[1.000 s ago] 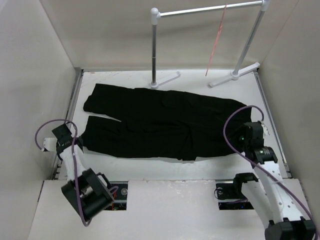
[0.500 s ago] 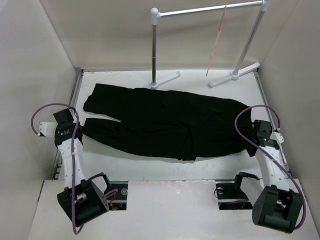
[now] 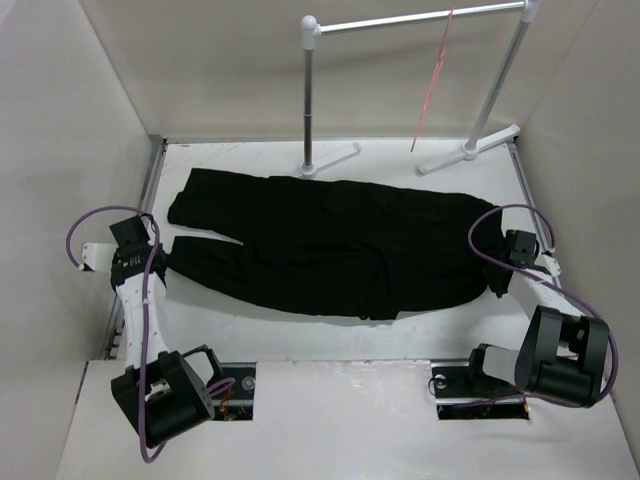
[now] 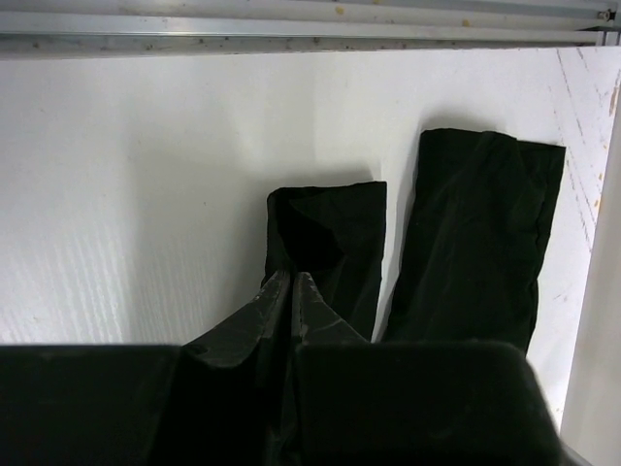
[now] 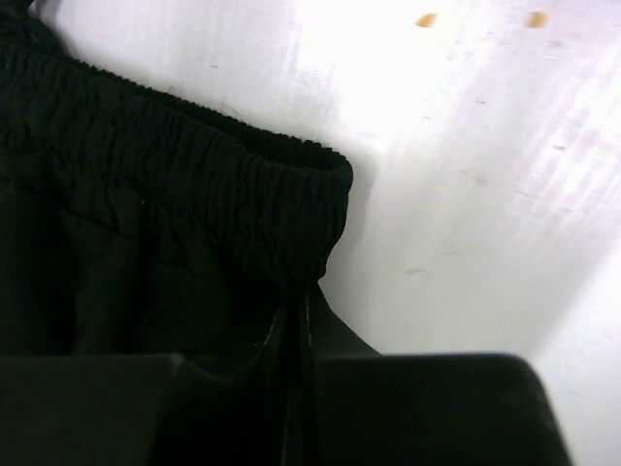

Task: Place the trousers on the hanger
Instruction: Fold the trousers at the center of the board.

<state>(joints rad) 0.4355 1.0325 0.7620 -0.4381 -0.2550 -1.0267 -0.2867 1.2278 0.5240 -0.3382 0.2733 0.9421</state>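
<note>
trousers pinched at both ends, hanger well behind them

the trousers (image 3: 330, 250) are lying flat across the surface (image 3: 300, 330), their long axis running left to right, with the leg ends toward the left arm and the waistband toward the right arm. the left fingers (image 4: 277, 296) are clamping fully shut on the near leg's hem. the right fingers (image 5: 296, 325) are pinching shut on the waistband near its corner. the hanger (image 3: 432, 90) is hanging edge-on from the rail (image 3: 420, 20) at the back right, well apart from the cloth and nearer the right arm. walls are boxing in three sides, so room for lifting is looking tight.
</note>
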